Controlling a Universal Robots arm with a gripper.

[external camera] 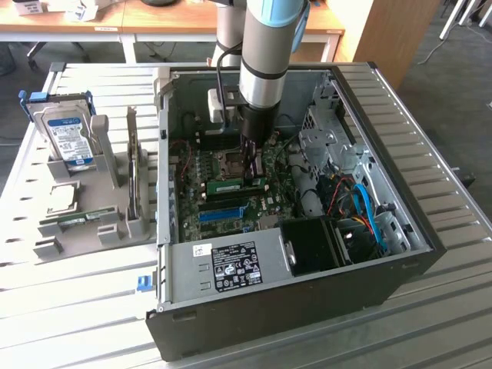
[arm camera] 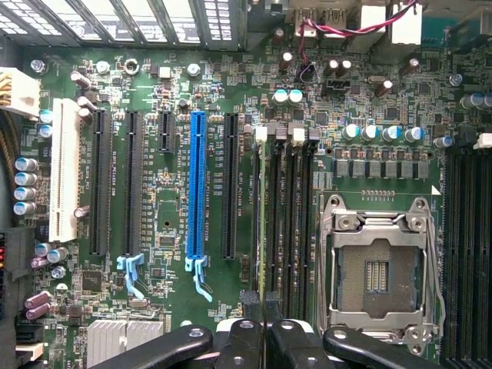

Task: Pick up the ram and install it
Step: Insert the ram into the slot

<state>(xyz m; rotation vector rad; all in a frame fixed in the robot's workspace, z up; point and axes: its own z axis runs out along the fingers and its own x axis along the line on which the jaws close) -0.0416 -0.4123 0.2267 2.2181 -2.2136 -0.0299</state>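
Grey plastic holder (external camera: 115,223) on the slatted metal bench (external camera: 77,300), well off to the exterior view's left of the square silver empty processor socket (arm camera: 378,273), carries a silver hard drive with a blue-white label (external camera: 65,134). Inside the open black computer case (external camera: 307,307), the long blue expansion slot (arm camera: 197,184) lies near the socket. Between the two, just beside the socket, the long thin green ram stick (arm camera: 264,215) stands on edge in a black memory slot. I judge seating it to be the step in hand. That calls for holding the stick upright and in line with its slot and pushing straight down with even pressure along its length, so that the white end latch (arm camera: 261,133) can close. Any tilt could jam one end. Whether it is fully home I cannot tell. The black two-fingered tool (arm camera: 264,306) is clenched, fingers nearly together, on the ram's upper edge, above the slot beside the socket.
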